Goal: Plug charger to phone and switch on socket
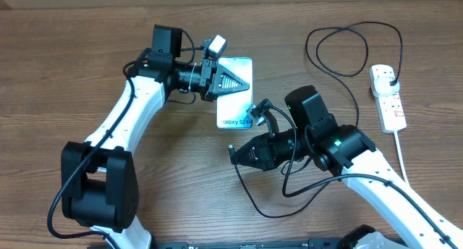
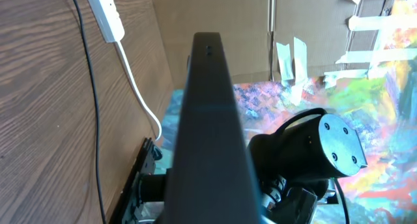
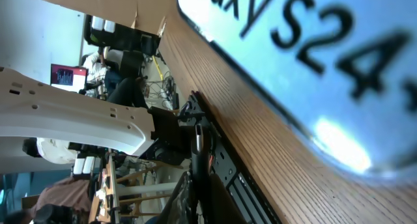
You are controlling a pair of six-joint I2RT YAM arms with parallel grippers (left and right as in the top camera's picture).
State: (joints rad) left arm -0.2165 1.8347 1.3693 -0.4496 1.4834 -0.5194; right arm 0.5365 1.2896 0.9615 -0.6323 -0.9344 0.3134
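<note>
Held up above mid-desk, the phone (image 1: 233, 113), long axis running far to near, "Galaxy S24" short edge nearest. Just near of that edge, the right claw (image 1: 235, 153), clenched seemingly on the connector end of the charger (image 1: 249, 198), aimed left rather than far toward the port. Over the phone's far half, the left claw (image 1: 246, 83), clenched, contact unclear.

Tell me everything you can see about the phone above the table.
The phone is a slim rectangle held in the air above the wooden table. Its glossy screen fades light blue to white, with "Galaxy S24" near the short edge facing the robot. The left gripper, shut, overlaps its far half; contact cannot be told.
</note>
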